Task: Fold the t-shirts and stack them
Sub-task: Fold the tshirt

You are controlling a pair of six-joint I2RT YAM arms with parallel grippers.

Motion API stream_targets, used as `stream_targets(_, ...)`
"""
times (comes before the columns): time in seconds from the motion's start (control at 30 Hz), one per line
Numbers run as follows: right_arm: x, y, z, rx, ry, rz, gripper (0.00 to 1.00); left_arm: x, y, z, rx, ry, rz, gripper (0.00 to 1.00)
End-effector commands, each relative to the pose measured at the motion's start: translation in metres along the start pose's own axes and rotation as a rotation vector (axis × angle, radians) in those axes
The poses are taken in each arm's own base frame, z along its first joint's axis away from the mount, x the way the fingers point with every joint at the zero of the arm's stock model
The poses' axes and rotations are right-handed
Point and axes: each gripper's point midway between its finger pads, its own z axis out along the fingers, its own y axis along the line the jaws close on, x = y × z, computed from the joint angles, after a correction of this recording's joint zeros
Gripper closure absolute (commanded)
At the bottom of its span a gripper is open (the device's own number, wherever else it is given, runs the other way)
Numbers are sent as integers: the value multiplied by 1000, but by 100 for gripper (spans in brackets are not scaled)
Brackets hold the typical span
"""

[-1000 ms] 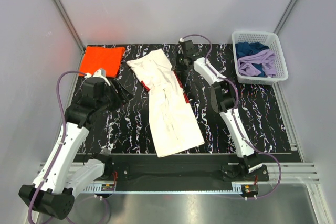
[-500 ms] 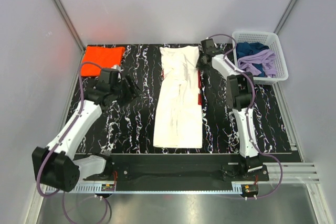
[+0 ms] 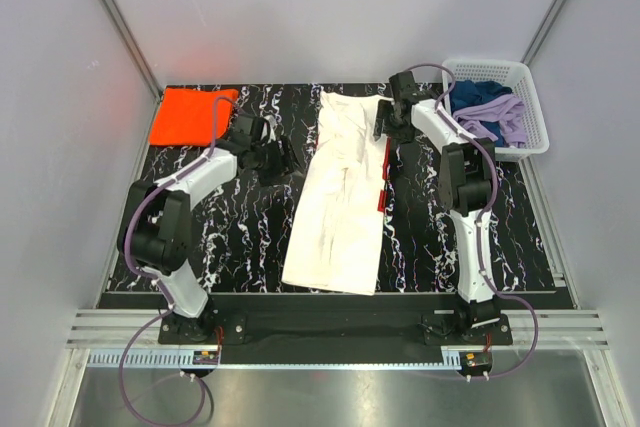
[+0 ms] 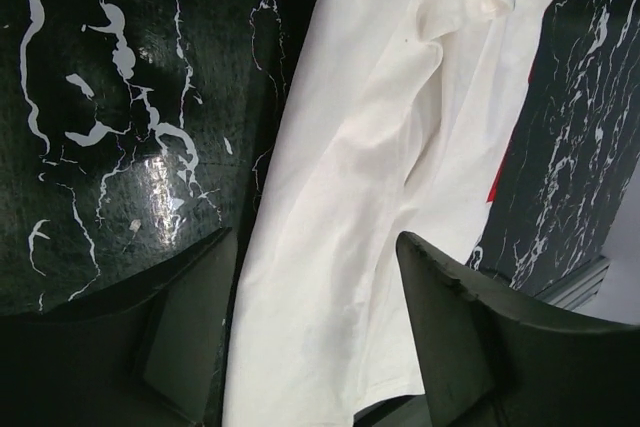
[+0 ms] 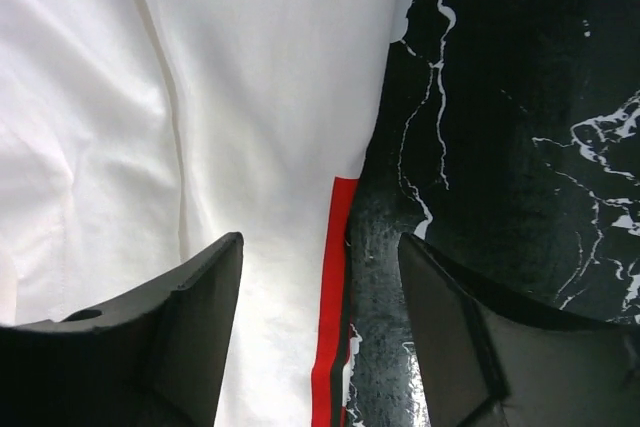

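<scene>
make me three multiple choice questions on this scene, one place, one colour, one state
1. Where is the orange shirt? A far left corner of the table; B table middle; C near right corner.
2. The strip along the white shirt's right edge is: A blue; B red; C green.
3. The right gripper is: A open; B shut on the white shirt; C shut on the orange shirt.
Answers: A, it lies at the far left corner; B, red shows beside the white; A, its fingers stand wide apart.

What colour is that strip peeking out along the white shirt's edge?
Red. The strip shows best in the right wrist view.
</scene>
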Motion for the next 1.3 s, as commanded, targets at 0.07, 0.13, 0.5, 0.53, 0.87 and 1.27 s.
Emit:
stream_targets(0.07, -47, 1, -51, -37, -102, -42, 28, -41, -45, -15, 146, -88, 140, 34)
stream_targets(0.13, -56, 12, -49, -87, -132, -37, 28, -55, -54, -7, 177, -111, 147, 33)
stream_targets(0.5, -104, 18, -36, -150, -239, 84, 34, -58, -29, 81, 135, -1, 151, 33)
stream_targets(0.53, -103, 17, -31, -159, -237, 107, 34, -58, -25, 85, 124, 2, 142, 34)
stream_targets(0.87, -117, 0, 8, -177, -241, 184, 37, -46, 37, 92, -67, 52, 41, 72)
stream_targets(1.27, -109, -1, 35, -223, -217, 227, 36, -62, 39, 63, -53, -41, 101, 54)
